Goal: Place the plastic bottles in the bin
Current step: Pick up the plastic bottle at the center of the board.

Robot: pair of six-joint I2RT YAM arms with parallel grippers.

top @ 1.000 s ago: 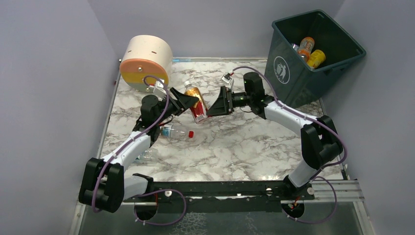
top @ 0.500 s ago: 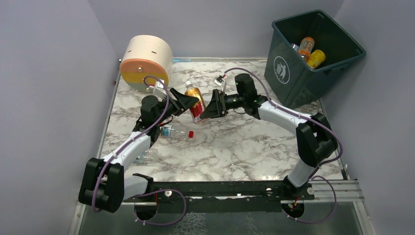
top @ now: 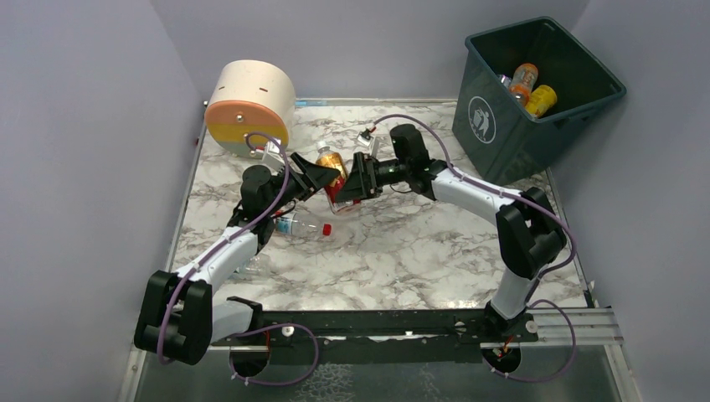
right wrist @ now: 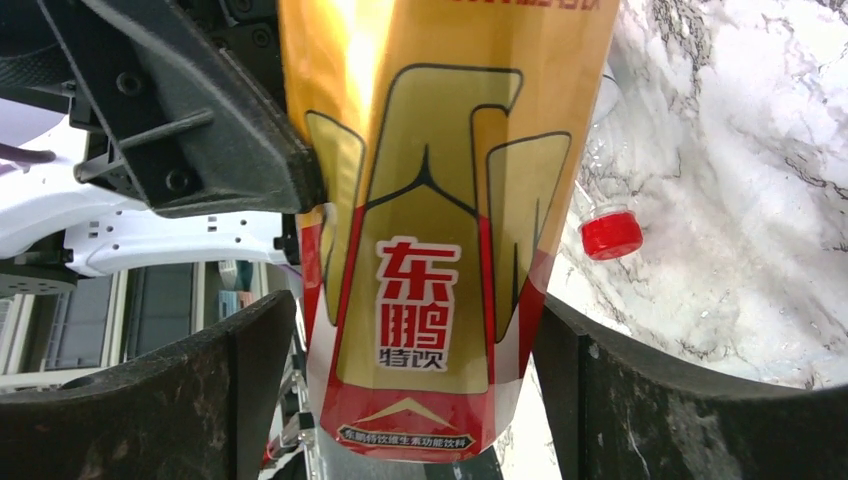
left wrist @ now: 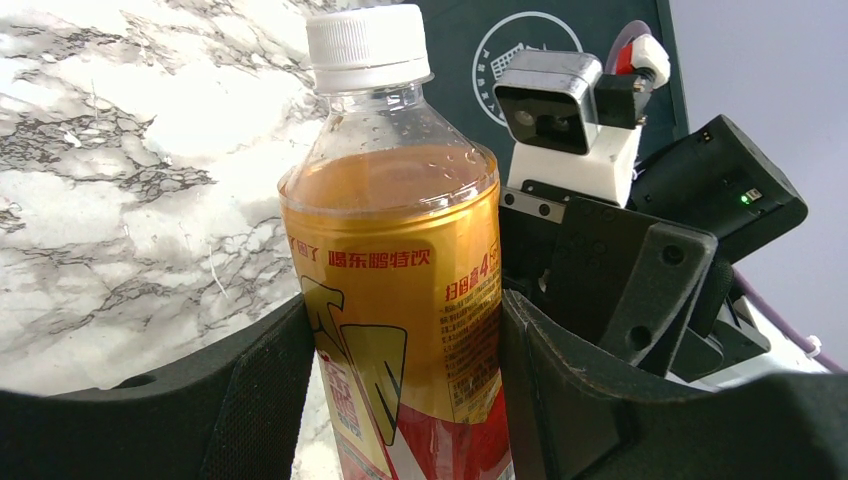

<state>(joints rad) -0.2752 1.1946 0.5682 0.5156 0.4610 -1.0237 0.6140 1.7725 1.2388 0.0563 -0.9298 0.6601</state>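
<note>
Now, one held bottle (top: 330, 159), one red-capped bottle (top: 298, 224) lying, one bin (top: 504, 127)

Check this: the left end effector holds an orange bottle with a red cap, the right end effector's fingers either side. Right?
No: the cap on the bottle is white, not red; the left wrist view shows it. The rest holds.

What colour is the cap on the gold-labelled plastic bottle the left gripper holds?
Its ribbed cap is white; left wrist view shows it best.
</note>
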